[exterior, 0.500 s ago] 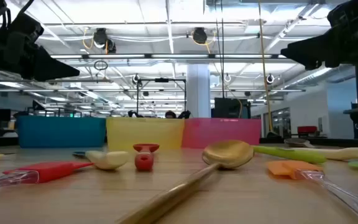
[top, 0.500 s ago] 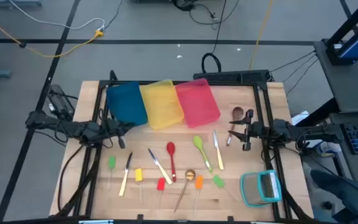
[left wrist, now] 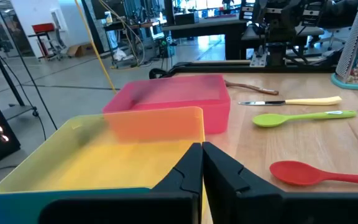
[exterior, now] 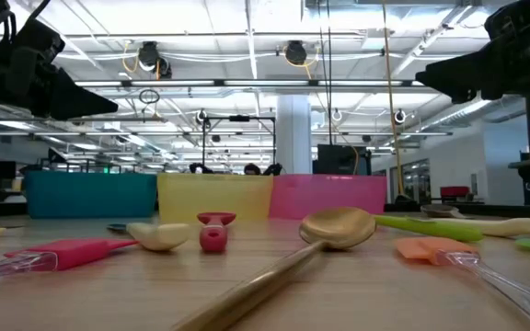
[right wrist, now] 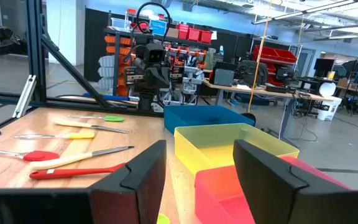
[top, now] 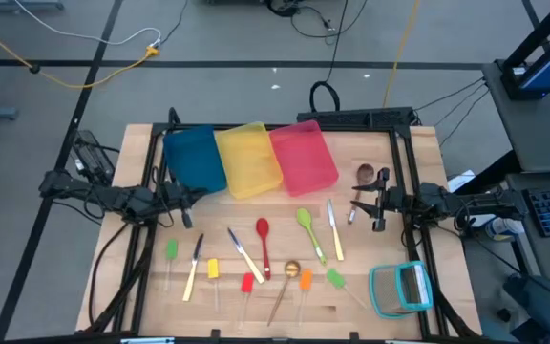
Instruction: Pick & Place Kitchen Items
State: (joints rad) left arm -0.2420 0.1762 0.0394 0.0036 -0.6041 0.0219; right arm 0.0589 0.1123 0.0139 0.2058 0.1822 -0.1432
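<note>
1. Three bins stand in a row at the table's far edge: a blue bin (top: 195, 158), a yellow bin (top: 248, 159) and a pink bin (top: 304, 157). A teal-framed grater (top: 400, 288) lies at the near right corner.
2. The utensils lie loose on the wood in front of the bins: a red spoon (top: 263, 241), a green spoon (top: 308, 230), a gold spoon (top: 285, 285), a brown spoon (top: 364, 175) and three yellow-handled knives (top: 335, 231).
3. The left gripper (top: 181, 195) hangs just before the blue bin, fingers pressed together, holding nothing.
4. The right gripper (top: 363, 203) hovers beside the brown spoon, fingers spread and empty.
5. Only the low view shows the gold spoon (exterior: 337, 229) close up.
</note>
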